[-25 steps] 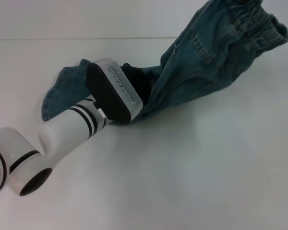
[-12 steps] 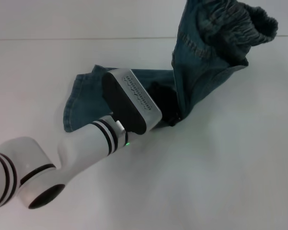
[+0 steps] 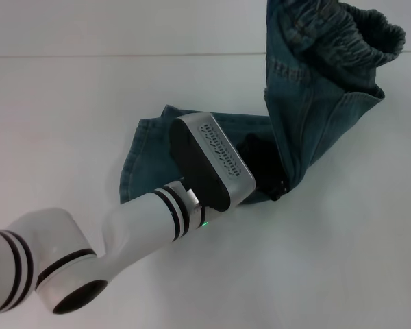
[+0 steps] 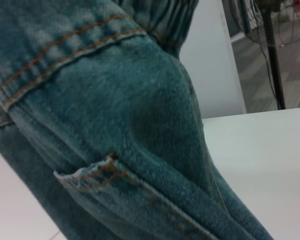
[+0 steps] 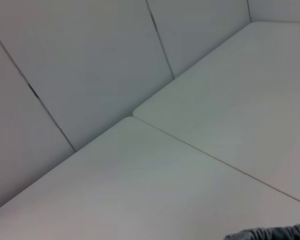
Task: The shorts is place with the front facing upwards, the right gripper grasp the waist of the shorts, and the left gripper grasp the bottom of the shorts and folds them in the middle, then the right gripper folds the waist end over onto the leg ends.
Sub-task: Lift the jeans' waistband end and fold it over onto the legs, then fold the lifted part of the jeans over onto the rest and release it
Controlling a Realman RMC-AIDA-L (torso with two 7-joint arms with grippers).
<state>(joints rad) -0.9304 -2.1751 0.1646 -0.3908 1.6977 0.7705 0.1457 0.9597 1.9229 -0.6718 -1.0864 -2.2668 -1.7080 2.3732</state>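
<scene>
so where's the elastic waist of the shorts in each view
Head view: the waist of the shorts is lifted at the top right, above the left gripper.
Left wrist view: a gathered strip along the top edge.
Right wrist view: possibly the grey sliver at the bottom edge; unclear.
Shared landmark: the white table.

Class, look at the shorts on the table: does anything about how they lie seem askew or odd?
Yes. The shorts do not lie flat: the waist is hoisted above the table, the cloth hanging twisted and creased, while the leg ends rest on it by the left gripper.
</scene>
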